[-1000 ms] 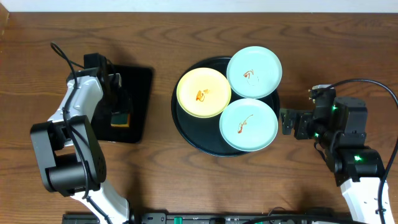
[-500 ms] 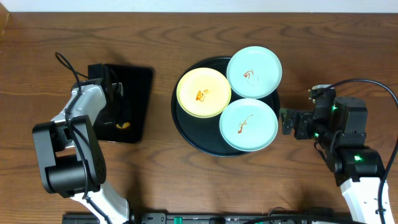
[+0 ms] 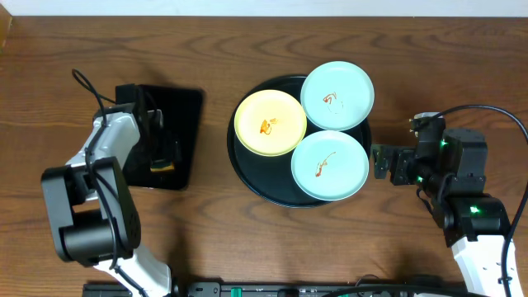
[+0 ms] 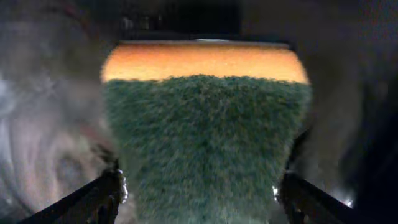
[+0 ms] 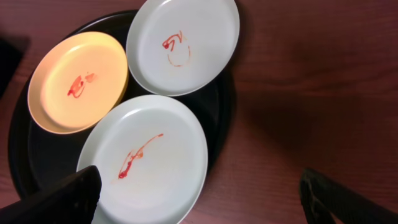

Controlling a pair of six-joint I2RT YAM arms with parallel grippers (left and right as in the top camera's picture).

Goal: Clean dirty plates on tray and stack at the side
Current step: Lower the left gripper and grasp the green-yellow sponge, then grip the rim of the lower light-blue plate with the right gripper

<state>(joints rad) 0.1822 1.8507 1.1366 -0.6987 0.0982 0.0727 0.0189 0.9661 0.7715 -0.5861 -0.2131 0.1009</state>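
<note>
Three smeared plates lie on the round black tray: a pale yellow plate, a mint plate at the back right and a mint plate at the front right. The right wrist view shows the yellow plate, the back plate, the front plate and the tray. My right gripper is open and empty, just right of the front plate. My left gripper is open around the green-and-orange sponge.
The sponge sits on a smaller rectangular black tray at the left, apart from the round tray. Bare wooden table lies around both trays, and a black cable loops by the right arm.
My left gripper has come down over the sponge on the rectangular tray, and the sponge is now mostly hidden under it. The right arm and the plates have not moved.
</note>
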